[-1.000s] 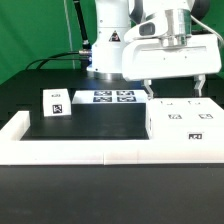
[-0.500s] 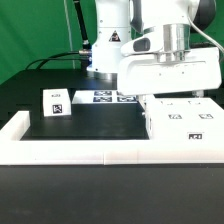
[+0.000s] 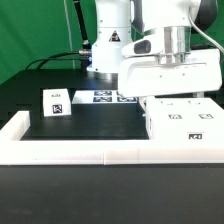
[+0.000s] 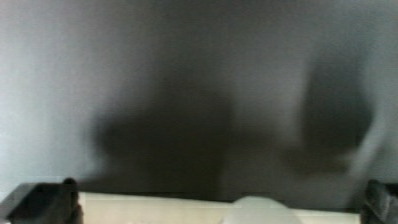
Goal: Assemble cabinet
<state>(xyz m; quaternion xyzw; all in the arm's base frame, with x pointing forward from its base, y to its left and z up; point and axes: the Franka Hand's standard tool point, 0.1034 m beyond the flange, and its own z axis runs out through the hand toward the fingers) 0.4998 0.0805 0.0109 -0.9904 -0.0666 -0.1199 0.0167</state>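
Observation:
The cabinet's large white box [image 3: 185,122], with tagged fronts, stands at the exterior view's right on the black mat. My gripper [image 3: 175,97] is low over its top back edge, and the fingertips are hidden by the hand and the box. In the wrist view the gripper [image 4: 214,205] is open wide. One of its dark fingers [image 4: 45,200] shows at one edge of the picture and the other at the opposite edge. A blurred white surface of the cabinet [image 4: 160,212] lies between them. A small white tagged block [image 3: 56,102] stands apart at the exterior view's left.
The marker board [image 3: 105,97] lies flat behind the mat, at the robot's base. A low white rail [image 3: 70,150] frames the black mat along the front and the left side. A green curtain hangs behind on the left.
The gripper has come down from above the large white box until its fingers are down past the box top. In the last half second it has hardly moved.

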